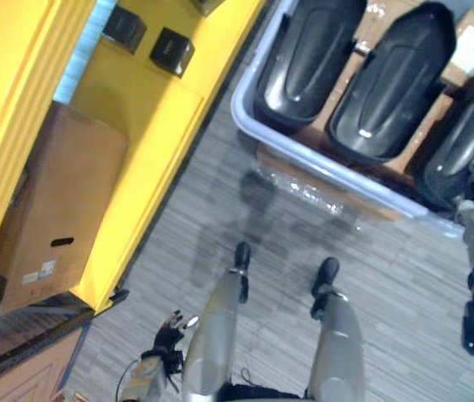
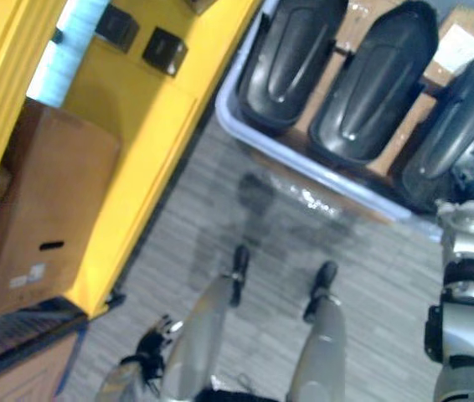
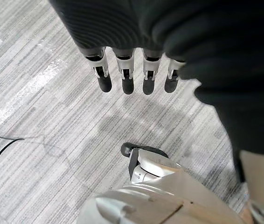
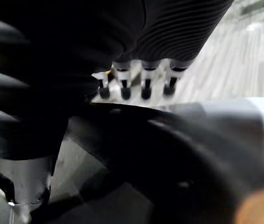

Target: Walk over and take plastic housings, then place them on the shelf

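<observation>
Three black plastic housings lay side by side in a pale blue-grey tray (image 1: pixel 241 113) on the grey striped floor (image 3: pixel 38 116), ahead and to the robot's right. The left housing (image 1: pixel 308 59), the middle housing (image 1: pixel 396 79) and the right housing (image 1: pixel 467 142) all rested domed side up on brown cardboard. Their long axes ran parallel, with near ends toward the tray's front rim and far ends pointing away from the robot and slanting to its right.

The right hand (image 4: pixel 146 86) was at the right housing, its fingers stretched out straight in a row just above the curved black surface and clasping nothing. Whether the tips touched the plastic could not be told.

The left hand (image 3: pixel 128 79) hung low at the robot's left side over bare floor, with fingers straight, relaxed and empty.

To the robot's left stood the yellow shelf (image 1: pixel 136 126). It carried a brown cardboard box (image 1: pixel 61 201) on its near end and two small black boxes (image 1: pixel 172 50) farther along, well apart from the tray.
</observation>
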### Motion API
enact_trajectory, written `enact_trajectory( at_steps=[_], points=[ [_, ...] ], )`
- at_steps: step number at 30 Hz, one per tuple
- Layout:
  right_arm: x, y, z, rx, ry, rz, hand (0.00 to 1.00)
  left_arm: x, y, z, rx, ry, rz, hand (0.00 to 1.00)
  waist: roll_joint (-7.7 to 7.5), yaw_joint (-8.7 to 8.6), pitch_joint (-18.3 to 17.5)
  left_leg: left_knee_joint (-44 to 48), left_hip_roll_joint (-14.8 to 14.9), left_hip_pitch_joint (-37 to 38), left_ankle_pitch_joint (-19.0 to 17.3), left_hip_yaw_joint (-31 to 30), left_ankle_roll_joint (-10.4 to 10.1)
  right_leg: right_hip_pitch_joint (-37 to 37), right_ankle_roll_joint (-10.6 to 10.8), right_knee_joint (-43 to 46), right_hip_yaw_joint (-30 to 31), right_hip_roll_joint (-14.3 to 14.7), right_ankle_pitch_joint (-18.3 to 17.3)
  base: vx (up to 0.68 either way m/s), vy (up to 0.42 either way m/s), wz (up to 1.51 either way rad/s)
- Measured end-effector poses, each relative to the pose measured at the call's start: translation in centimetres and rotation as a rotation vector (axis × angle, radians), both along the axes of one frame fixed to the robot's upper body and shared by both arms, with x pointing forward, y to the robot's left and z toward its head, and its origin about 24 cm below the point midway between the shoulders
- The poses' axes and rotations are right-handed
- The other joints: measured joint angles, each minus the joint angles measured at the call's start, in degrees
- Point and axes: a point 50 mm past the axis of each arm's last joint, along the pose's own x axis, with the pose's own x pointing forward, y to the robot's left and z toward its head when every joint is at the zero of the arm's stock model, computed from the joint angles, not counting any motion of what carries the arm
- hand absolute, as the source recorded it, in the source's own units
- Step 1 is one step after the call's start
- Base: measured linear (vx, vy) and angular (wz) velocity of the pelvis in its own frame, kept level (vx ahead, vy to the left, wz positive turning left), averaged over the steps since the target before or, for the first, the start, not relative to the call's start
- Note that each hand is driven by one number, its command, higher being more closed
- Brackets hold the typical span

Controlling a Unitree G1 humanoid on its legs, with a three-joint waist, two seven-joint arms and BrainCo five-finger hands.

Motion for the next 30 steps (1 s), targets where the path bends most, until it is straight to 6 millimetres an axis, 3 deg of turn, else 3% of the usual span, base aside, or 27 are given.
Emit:
enact_trajectory(
  at_steps=[5,17,25,28,30],
  points=[
    [-0.7,-1.1,1.3,-0.070,0.010,-0.034,1.00,1.1,-0.2,0.7,-0.007,-0.044,-0.002,0.00,0.10,0.24,0.0,0.1,0.1,-2.1,0.6,-0.2,-0.4,-2.7,-0.6,2.1,-0.1,-0.2,-0.8,-0.05,-0.041,0.04],
    [-1.1,-1.2,0.9,-0.136,0.080,-0.037,1.00,3.3,-1.0,2.6,-0.034,-0.176,-0.002,0.00,0.09,0.27,0.0,0.3,0.6,-1.4,0.8,-0.2,-0.7,-2.7,-0.9,3.8,-0.1,0.0,-1.7,0.00,-0.010,0.00],
    [-0.9,0.7,-3.1,-0.111,0.147,0.002,1.00,4.0,-2.4,3.3,-0.070,-0.232,0.026,0.00,-0.47,-0.23,-0.3,-0.6,1.6,3.5,0.4,-0.2,-0.6,3.2,-1.2,2.4,-1.3,0.6,-2.0,0.00,-0.003,0.02],
    [-0.9,1.5,-4.1,-0.117,0.132,0.013,1.00,4.2,-2.3,3.6,-0.062,-0.251,0.042,0.00,-1.24,-0.39,-0.7,-2.1,2.9,5.4,0.7,1.6,-0.8,5.2,-1.2,1.0,-1.5,1.1,-2.0,0.03,-0.035,0.02],
    [-0.6,2.8,-4.6,-0.115,0.104,0.051,1.00,4.2,-2.1,3.7,-0.040,-0.259,0.064,0.00,-2.58,-0.64,-1.3,-3.2,3.2,7.6,1.0,1.9,-1.2,7.4,-1.1,-0.4,-1.8,1.5,-1.8,0.11,-0.032,0.00]
  ],
)
